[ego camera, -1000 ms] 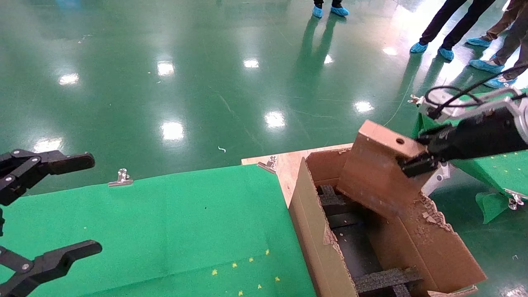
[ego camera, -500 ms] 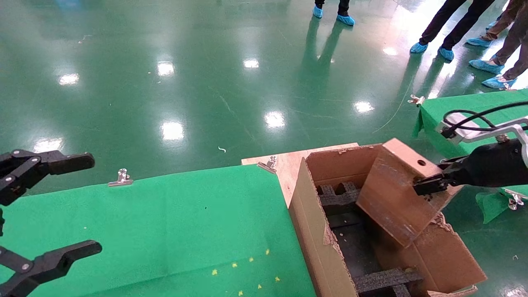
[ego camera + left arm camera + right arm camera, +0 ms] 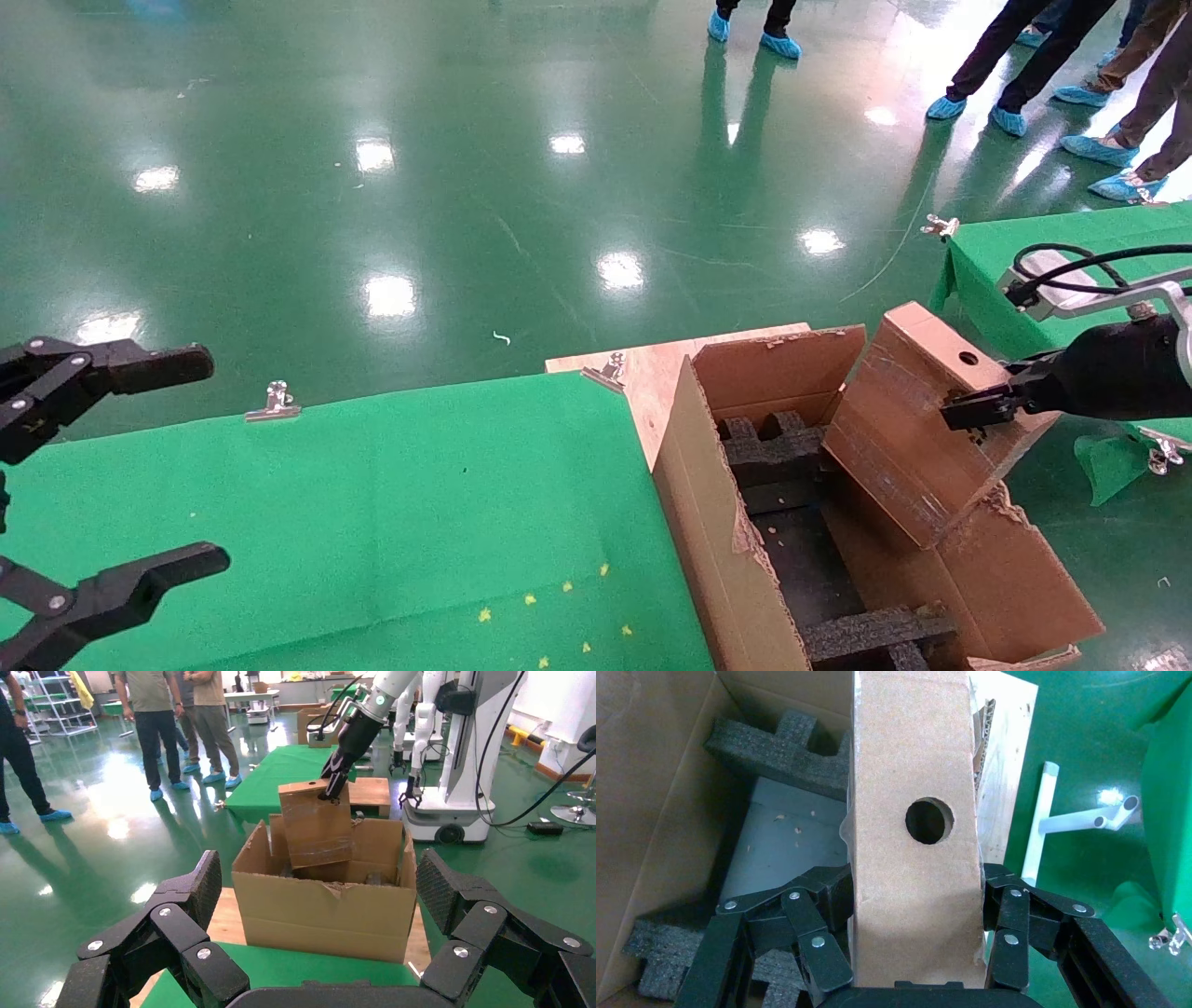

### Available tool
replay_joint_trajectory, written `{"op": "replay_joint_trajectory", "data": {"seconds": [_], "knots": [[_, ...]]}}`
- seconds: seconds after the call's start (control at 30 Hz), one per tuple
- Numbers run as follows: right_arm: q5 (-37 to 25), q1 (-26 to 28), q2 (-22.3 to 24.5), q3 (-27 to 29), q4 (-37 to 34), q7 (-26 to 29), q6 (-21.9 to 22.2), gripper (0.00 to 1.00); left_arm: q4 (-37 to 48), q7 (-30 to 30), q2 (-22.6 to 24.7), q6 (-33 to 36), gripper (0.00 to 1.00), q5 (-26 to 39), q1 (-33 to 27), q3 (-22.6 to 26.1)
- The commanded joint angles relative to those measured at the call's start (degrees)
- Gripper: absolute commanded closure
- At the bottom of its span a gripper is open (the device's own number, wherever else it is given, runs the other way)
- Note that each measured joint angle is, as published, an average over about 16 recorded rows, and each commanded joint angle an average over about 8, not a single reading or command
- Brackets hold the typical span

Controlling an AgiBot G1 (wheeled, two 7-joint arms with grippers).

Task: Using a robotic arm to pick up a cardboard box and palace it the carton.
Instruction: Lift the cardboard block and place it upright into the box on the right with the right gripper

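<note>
Small closed brown cardboard box [image 3: 917, 424] (round hole on top) clamped by right gripper [image 3: 973, 408], tilted over large brown flapped carton [image 3: 722, 540] at bench's right edge. Left gripper [image 3: 88, 475] spread apart, parked at left edge.

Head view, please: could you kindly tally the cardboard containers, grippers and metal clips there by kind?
cardboard box: 1
carton: 1
grippers: 2, the left gripper and the right gripper
metal clips: 4
total: 8
</note>
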Motion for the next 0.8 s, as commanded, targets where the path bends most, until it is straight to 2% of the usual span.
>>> {"op": "replay_joint_trajectory", "data": {"seconds": [0.03, 0.17, 0.43, 0.53, 0.63, 0.8], "knots": [[0.35, 0.03, -0.06, 0.08, -0.46, -0.95, -0.12, 1.0, 0.0, 0.0, 0.0, 0.0, 0.0, 0.0, 0.0, 0.0], [-0.79, -0.04, -0.55, -0.27, -0.45, 5.31, -0.28, 1.0, 0.0, 0.0, 0.0, 0.0, 0.0, 0.0, 0.0, 0.0], [-8.35, 0.14, -0.02, -1.77, 7.8, 27.49, -2.18, 1.0, 0.0, 0.0, 0.0, 0.0, 0.0, 0.0, 0.0, 0.0], [-12.19, -0.06, 0.02, -2.41, 11.19, 34.09, -2.47, 1.0, 0.0, 0.0, 0.0, 0.0, 0.0, 0.0, 0.0, 0.0], [-15.54, -0.61, -0.4, -3.08, 12.89, 38.07, -2.15, 1.0, 0.0, 0.0, 0.0, 0.0, 0.0, 0.0, 0.0, 0.01], [-18.3, -1.8, -1.0, -3.96, 13.29, 40.43, -1.14, 1.0, 0.0, 0.0, 0.0, 0.0, 0.0, 0.0, 0.0, 0.01]]}}
